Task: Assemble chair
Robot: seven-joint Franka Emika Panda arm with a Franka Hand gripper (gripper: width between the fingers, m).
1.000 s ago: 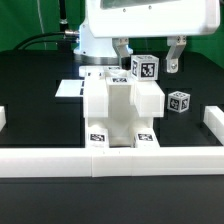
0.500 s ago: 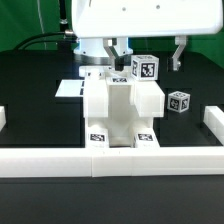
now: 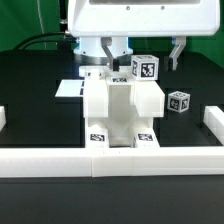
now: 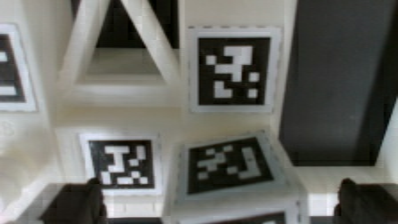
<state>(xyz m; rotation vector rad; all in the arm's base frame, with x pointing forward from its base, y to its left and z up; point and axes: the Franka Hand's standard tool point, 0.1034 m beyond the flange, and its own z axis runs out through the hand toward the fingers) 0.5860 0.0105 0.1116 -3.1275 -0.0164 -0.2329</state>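
I'm looking at a robotics lab bench, not a home or a shop. The matte black worktop (image 3: 30,110) is fenced by a low white rail (image 3: 50,164) across the lower frame. A marker board (image 3: 68,88) lies left of centre, and printed tags (image 3: 146,68) cover the white chair (image 3: 120,105) pieces. Cables (image 3: 40,42) run in front of a green backdrop (image 3: 25,15) at upper left.

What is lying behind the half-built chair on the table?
The marker board shows partly; the chair covers its rest. A tagged cube shows above the chair's top edge, its base resting on the right-hand piece.
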